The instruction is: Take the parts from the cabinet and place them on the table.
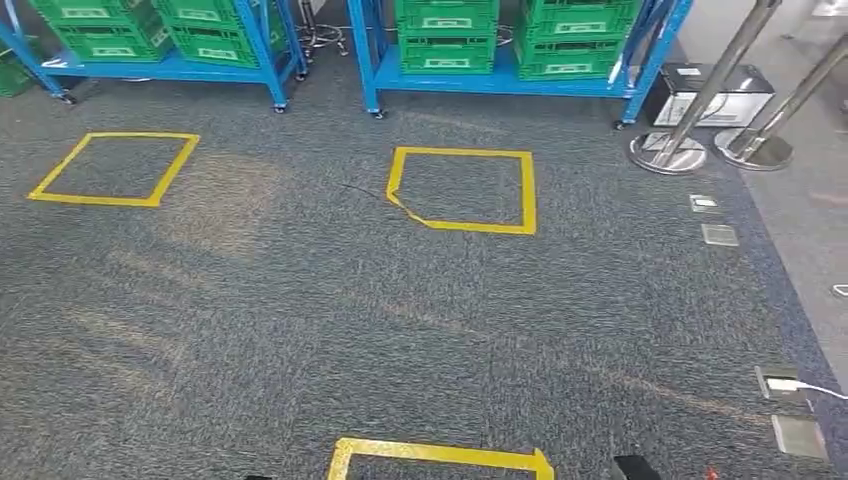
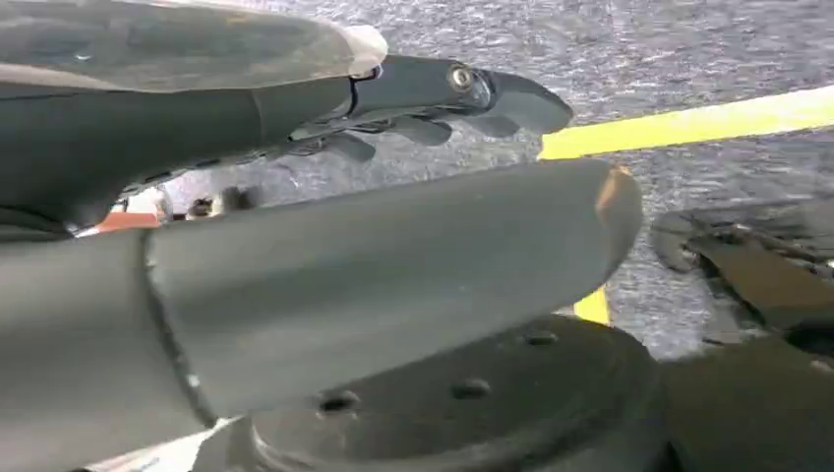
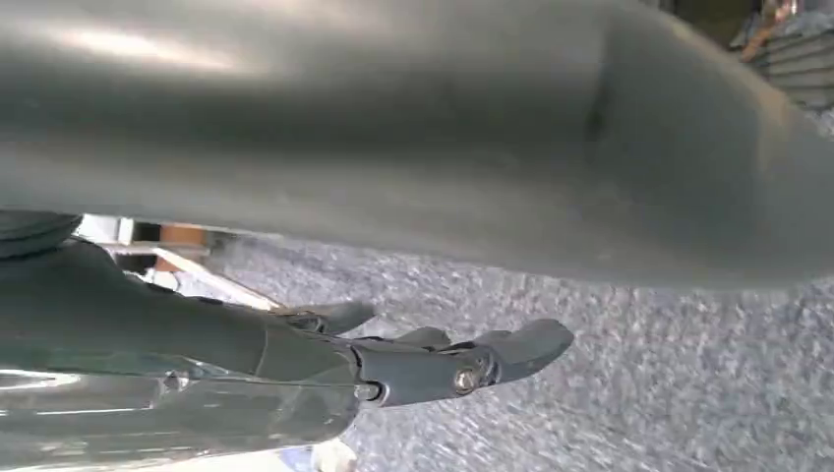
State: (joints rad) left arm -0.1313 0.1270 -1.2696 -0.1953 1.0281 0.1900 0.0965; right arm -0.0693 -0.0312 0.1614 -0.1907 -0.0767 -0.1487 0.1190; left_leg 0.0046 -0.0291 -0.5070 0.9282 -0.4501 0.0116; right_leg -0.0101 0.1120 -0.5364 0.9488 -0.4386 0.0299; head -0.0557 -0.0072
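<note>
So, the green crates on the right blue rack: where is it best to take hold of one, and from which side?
Probably by the top rim of a green crate, from the open front facing the robot. The crates are stacked close on the blue rack, so their sides look blocked. Both left hand and right hand hold nothing.

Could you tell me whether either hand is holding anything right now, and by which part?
Nothing is held: the left hand and the right hand both hang with fingers apart over grey carpet.
</note>
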